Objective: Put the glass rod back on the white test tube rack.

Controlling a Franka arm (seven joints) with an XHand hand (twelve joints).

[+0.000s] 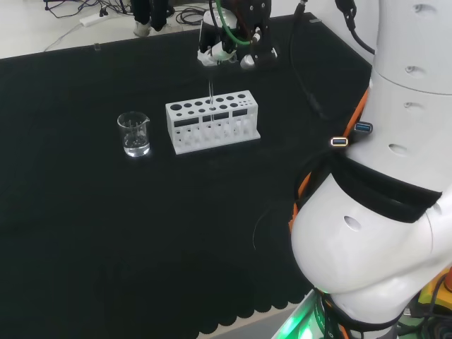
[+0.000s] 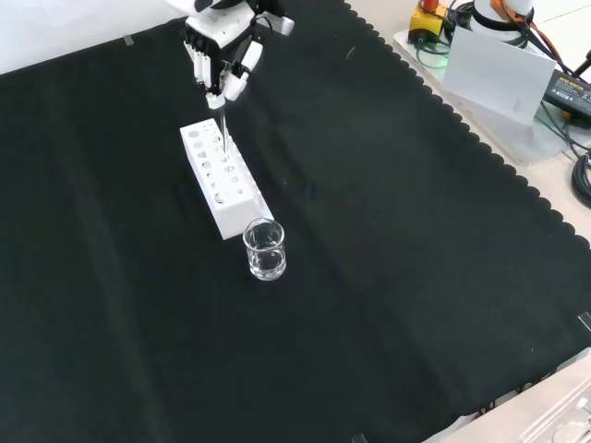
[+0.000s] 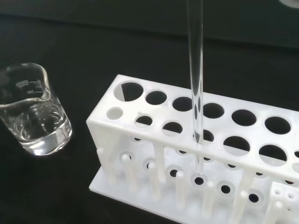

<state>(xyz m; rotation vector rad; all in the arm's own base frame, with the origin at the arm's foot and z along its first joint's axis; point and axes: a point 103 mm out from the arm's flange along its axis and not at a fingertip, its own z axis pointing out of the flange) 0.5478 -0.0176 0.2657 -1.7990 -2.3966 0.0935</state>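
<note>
Black-and-white fingers point(image 2: 218, 69) of my hand point(image 2: 222, 48) are curled downward and pinched around the upper end of the glass rod point(image 2: 223, 129), near the top left of the front view. In the head view my hand point(image 1: 227, 49) sits at the top centre of the frame, directly above the rack.

Rod orientation: long axis close to vertical, upper end in my fingertips, lower end pointing down. In the wrist view the glass rod point(image 3: 196, 88) passes through a hole in the near row of the white test tube rack point(image 3: 261, 154), and its tip reaches the lower plate of the rack. In the head view the rod point(image 1: 211, 94) enters the rack point(image 1: 213, 121) near the middle of its top plate.

Rack position: centre left of the head view, upper left of the front view, on the black cloth point(image 2: 397, 258).

Adjacent item: a clear glass beaker point(image 1: 134, 134) holding some clear liquid stands just beside one short end of the rack, not touching it.
</note>
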